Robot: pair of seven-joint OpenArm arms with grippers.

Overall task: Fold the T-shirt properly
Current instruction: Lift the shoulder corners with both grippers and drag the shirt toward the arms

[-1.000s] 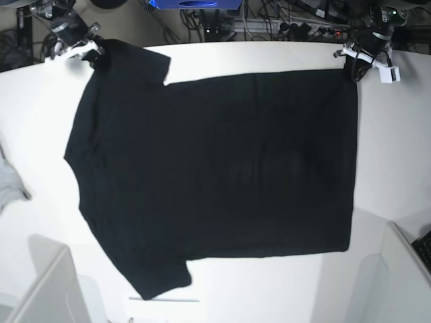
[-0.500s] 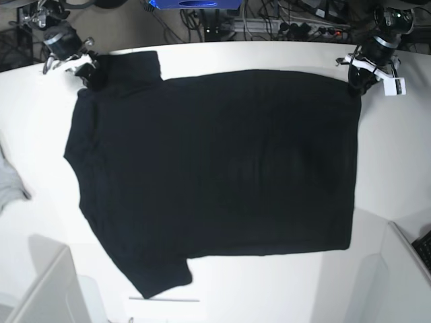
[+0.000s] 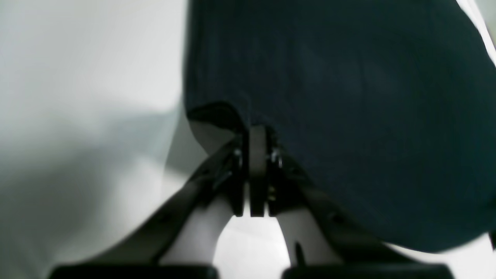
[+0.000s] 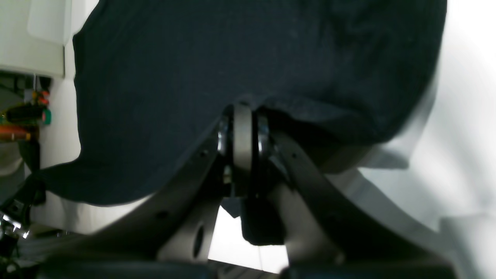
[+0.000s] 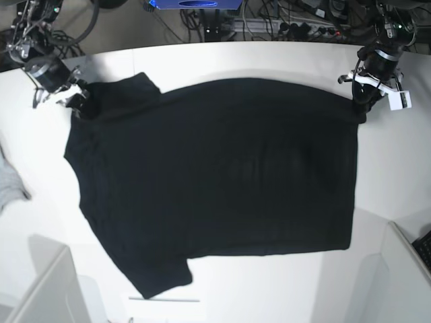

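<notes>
Across the white tabletop [image 5: 215,57] base view shows the whole T-shirt [image 5: 215,175]; wrist views show left gripper [image 3: 257,170] and right gripper [image 4: 242,151] each clamping cloth.

The right gripper [image 4: 243,116] has its jaws pressed together on a bunched edge of the black T-shirt [image 4: 232,58], which spreads away above it across most of the view. White table [image 4: 461,128] shows on the right, with coloured clutter at the far left edge.
</notes>
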